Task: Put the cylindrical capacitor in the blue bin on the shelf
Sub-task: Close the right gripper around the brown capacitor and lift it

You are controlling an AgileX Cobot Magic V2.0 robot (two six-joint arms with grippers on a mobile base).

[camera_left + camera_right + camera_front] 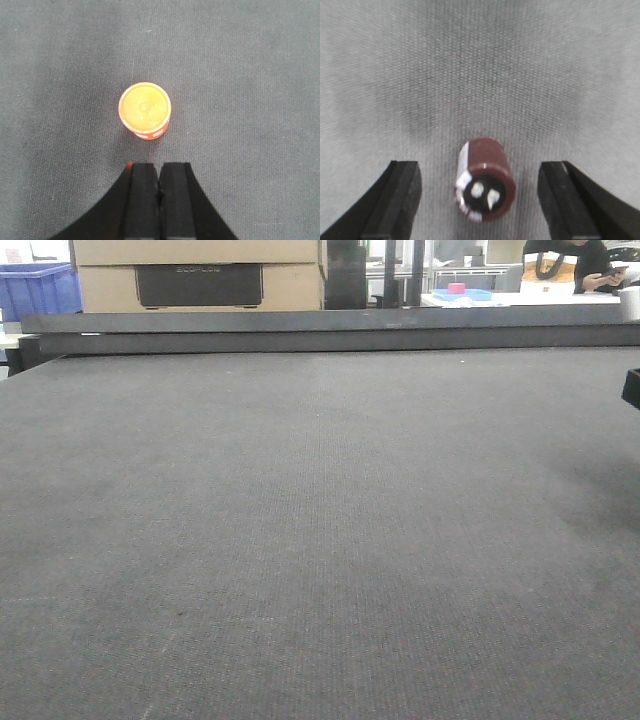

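The cylindrical capacitor (pixel 486 180) is brown with a white stripe and a black end with two silver terminals. It lies on the grey felt between the wide-apart fingers of my right gripper (pixel 480 175), touching neither. My right gripper is open. In the front view only a black piece at the right edge (pixel 632 387) may belong to that arm. My left gripper (pixel 160 170) is shut and empty, just short of a small orange cylinder with a yellow top (pixel 145 111) that stands on the felt. The stainless shelf is out of view.
The dark felt-topped table (pixel 320 540) fills the front view, with a raised dark rail (pixel 320 332) at its far edge. Behind it are a blue crate (pixel 35 290) at the far left, cardboard boxes (pixel 200 275), a blue tray (pixel 465 293) and a seated person (pixel 575 265).
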